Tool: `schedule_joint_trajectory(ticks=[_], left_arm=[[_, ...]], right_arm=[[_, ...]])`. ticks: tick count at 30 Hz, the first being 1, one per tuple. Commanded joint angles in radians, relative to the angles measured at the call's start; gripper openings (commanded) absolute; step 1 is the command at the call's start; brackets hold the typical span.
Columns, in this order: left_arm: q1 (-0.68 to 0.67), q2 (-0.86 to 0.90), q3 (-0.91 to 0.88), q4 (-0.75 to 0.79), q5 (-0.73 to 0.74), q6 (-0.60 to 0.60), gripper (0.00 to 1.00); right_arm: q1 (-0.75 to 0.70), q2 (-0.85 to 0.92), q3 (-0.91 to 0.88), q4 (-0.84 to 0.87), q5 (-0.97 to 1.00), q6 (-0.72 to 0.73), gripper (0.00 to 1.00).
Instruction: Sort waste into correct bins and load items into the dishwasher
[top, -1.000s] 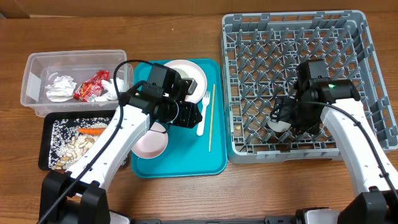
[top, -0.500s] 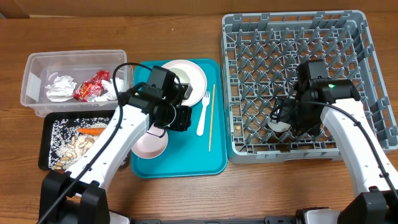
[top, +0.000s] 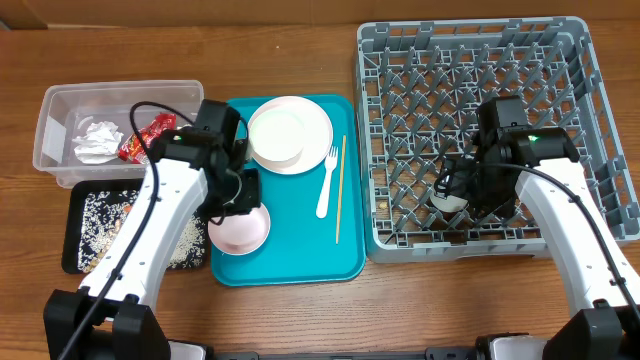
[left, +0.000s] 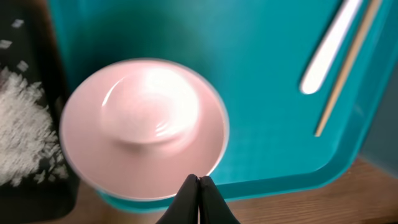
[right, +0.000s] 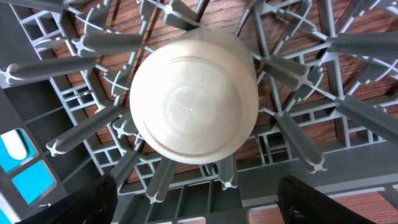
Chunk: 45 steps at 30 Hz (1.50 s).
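the right wrist view showed what the overhead mostly hid: the small cup (right: 193, 102) stood upside down among the pegs of the grey dish rack (right: 56, 68), base ring toward the camera. the right gripper (right: 198, 193) had its two dark fingers (right: 81, 199) spread wide to either side, touching nothing. from above, the arm's body covered all but a pale edge of that cup, though only there could the rack be seen whole, with the cup in its near rows.

the overhead could not settle the other pincer. the left wrist view did: the left gripper (left: 199, 194) had its tips pressed together on nothing, over the near rim of a pale pink bowl (left: 146, 124) on the teal tray (left: 267, 112). blur kept that view from telling whether the bowl sat upright. it caught only part of the white fork (left: 329, 46) and the chopstick (left: 348, 62), lying side by side.

only the overhead took in the round plate (top: 289, 133) at the tray's far end. it alone showed the clear tub (top: 50, 150) holding napkins (top: 97, 140) and a red wrapper (top: 145, 140), and the black tray (top: 68, 230) of crumbs (top: 100, 210).
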Motion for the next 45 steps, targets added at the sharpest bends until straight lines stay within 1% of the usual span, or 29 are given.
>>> schedule_joint_trajectory(ticks=[1, 3, 5, 6, 11, 16, 17, 19, 27, 29, 32, 33, 42, 45], left_arm=[[0.012, -0.017, 0.018, -0.042, -0.062, -0.040, 0.09], [0.012, -0.017, 0.015, -0.058, -0.085, -0.048, 0.13], [0.011, -0.017, 0.005, -0.056, -0.087, -0.047, 0.21], [0.011, -0.017, 0.000, -0.056, -0.087, -0.047, 0.22], [0.011, -0.017, -0.050, -0.066, -0.087, -0.047, 0.21], [0.011, -0.017, -0.100, -0.070, -0.168, -0.060, 0.22], [0.011, -0.017, -0.109, -0.071, -0.186, -0.076, 0.18], [0.011, -0.017, -0.114, -0.070, -0.199, -0.100, 0.18], [0.011, -0.017, -0.121, -0.037, -0.239, -0.155, 0.34], [0.011, -0.017, -0.124, -0.026, -0.248, -0.156, 0.35], [0.011, -0.017, -0.136, 0.000, -0.301, -0.172, 0.35], [0.011, -0.017, -0.141, 0.008, -0.313, -0.183, 0.37], [0.011, -0.016, -0.217, 0.117, -0.310, -0.185, 0.42], [0.011, -0.016, -0.271, 0.162, -0.321, -0.186, 0.42]], right_arm=[[0.005, 0.003, -0.009, 0.009, 0.001, 0.002, 0.85], [0.005, 0.003, -0.009, 0.010, -0.006, 0.002, 0.85], [0.005, 0.003, -0.009, 0.010, -0.006, 0.002, 0.85], [0.005, 0.003, -0.009, 0.010, -0.006, 0.002, 0.85], [0.005, 0.003, -0.009, 0.010, -0.006, 0.002, 0.85], [0.005, 0.003, -0.009, 0.010, -0.006, 0.002, 0.85], [0.005, 0.003, -0.009, 0.010, -0.006, 0.002, 0.85], [0.005, 0.003, -0.009, 0.009, -0.006, 0.002, 0.85], [0.005, 0.003, -0.009, 0.006, -0.005, 0.001, 0.86], [0.005, 0.003, -0.009, 0.006, -0.005, 0.002, 0.86], [0.005, 0.003, -0.009, 0.007, -0.005, 0.002, 0.86], [0.005, 0.003, -0.009, 0.006, -0.005, 0.002, 0.86], [0.005, 0.003, -0.009, 0.006, -0.006, 0.002, 0.86], [0.005, 0.003, -0.009, 0.006, -0.006, 0.002, 0.86]])
